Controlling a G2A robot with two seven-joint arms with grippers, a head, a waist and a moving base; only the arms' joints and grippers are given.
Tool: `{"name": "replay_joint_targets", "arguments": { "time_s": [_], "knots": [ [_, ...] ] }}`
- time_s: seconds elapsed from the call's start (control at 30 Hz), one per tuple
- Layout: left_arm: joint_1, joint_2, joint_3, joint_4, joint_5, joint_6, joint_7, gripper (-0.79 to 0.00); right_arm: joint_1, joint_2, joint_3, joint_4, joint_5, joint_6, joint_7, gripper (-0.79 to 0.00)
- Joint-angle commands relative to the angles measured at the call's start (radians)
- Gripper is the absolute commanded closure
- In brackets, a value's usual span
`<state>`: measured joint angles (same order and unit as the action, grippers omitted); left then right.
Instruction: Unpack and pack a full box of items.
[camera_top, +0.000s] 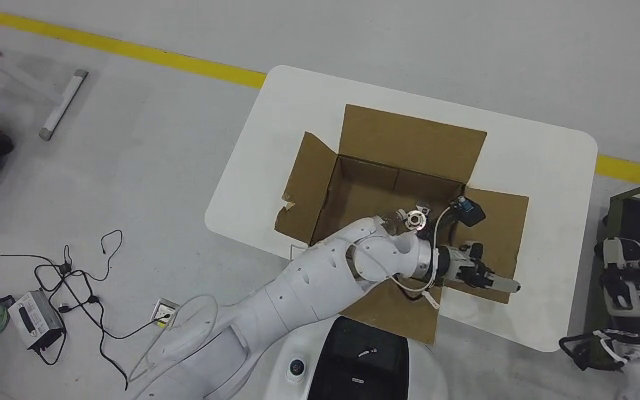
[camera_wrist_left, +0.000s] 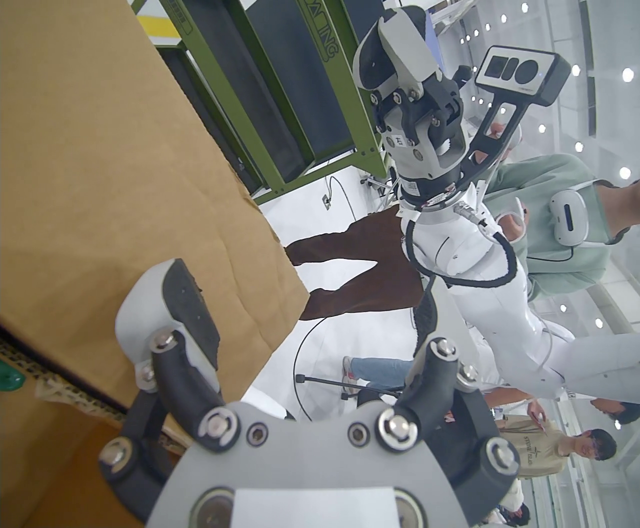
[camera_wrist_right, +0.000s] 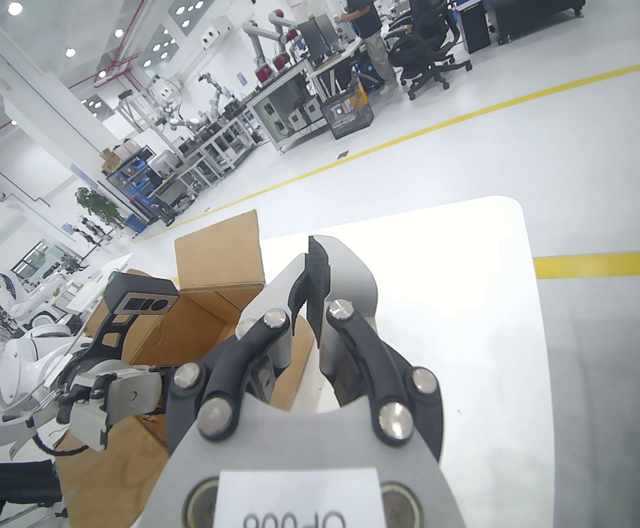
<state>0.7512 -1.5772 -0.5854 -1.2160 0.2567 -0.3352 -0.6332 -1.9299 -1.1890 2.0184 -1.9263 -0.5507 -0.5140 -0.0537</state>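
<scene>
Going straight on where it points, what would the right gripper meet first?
Likely the white table top: the right gripper, fingers shut, points across it beside the brown cardboard box; depth unclear.

Top cam: high overhead, straight down; box (camera_top: 410, 135) mid-frame, table (camera_top: 285, 95) corner at 10 o'clock. Wrist cams: tight behind left gripper (camera_wrist_left: 300, 300), right gripper (camera_wrist_right: 312, 265), looking out near-level. All 3 share box.

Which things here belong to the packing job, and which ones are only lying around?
For the job: cardboard box, open on the table; left gripper, open; right gripper, shut.
Lying about: cables and grey box on the floor; green rack.
</scene>
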Motion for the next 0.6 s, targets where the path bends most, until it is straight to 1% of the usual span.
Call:
{"name": "replay_joint_targets", "arguments": {
  "time_s": [0.0, 0.13, 0.2, 0.3, 0.43, 0.57],
  "knots": [
    [0.007, 0.004, -0.009, -0.027, 0.028, 0.021, -0.002, -0.785, 0.003, -0.001, -0.003, 0.000, -0.001, 0.000, 0.001, 0.000],
    [0.020, 0.016, -0.048, -0.089, 0.038, 0.025, -0.007, -0.785, 0.007, -0.003, -0.006, -0.002, -0.001, -0.003, 0.003, 0.000],
    [0.020, 0.027, -0.072, -0.137, 0.093, 0.014, -0.010, -0.785, 0.007, -0.004, -0.005, -0.004, 0.004, -0.006, 0.002, 0.000],
    [0.035, 0.047, -0.110, -0.212, 0.185, 0.011, -0.027, -0.785, 0.004, -0.006, -0.003, -0.010, 0.007, -0.010, 0.003, 0.000],
    [0.057, 0.078, -0.165, -0.330, 0.375, 0.017, -0.057, -0.785, 0.002, -0.008, -0.008, -0.013, 0.009, -0.015, 0.006, 0.000],
    [0.106, 0.109, -0.237, -0.426, 0.525, 0.042, -0.088, -0.785, 0.001, -0.010, -0.016, -0.017, 0.007, -0.019, 0.011, 0.000]
  ]
}}
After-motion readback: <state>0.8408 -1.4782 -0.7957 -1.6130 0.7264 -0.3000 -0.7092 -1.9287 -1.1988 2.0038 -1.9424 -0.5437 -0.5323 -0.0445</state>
